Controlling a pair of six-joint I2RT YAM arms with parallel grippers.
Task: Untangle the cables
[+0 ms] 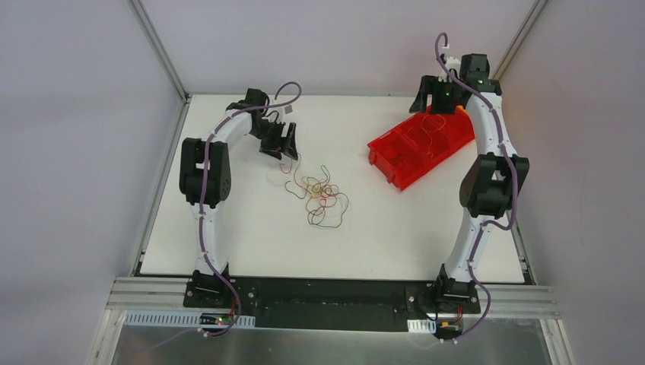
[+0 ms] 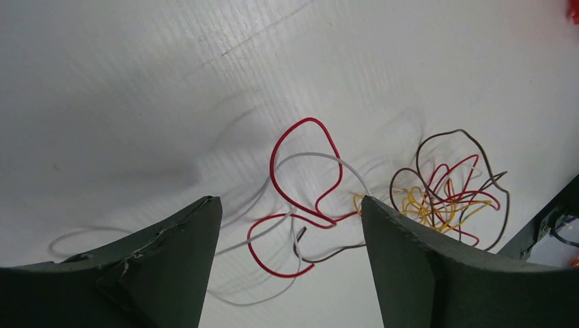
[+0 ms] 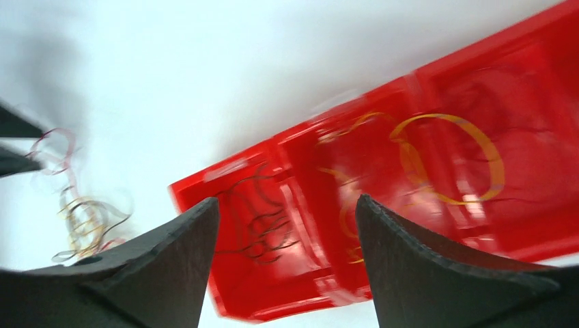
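The cables (image 1: 319, 194) lie in a loose tangle of red, yellow, dark and white wire on the white table (image 1: 228, 228), left of centre. My left gripper (image 1: 285, 152) hangs open just behind the tangle's far-left end. In the left wrist view, red and white loops (image 2: 307, 120) lie on the table beneath the left gripper (image 2: 290, 205), untouched, and the dense knot (image 2: 447, 195) sits to the right. My right gripper (image 1: 443, 106) is open and empty above the red bin (image 1: 384, 163). Under the right gripper (image 3: 287, 205), the blurred bin holds a yellow wire loop (image 3: 437, 117) and dark wires (image 3: 263, 222).
The red compartment bin (image 3: 218, 167) sits tilted at the back right of the table. The main tangle (image 3: 85, 219) shows faintly at the left of the right wrist view. Grey enclosure walls surround the table on three sides.
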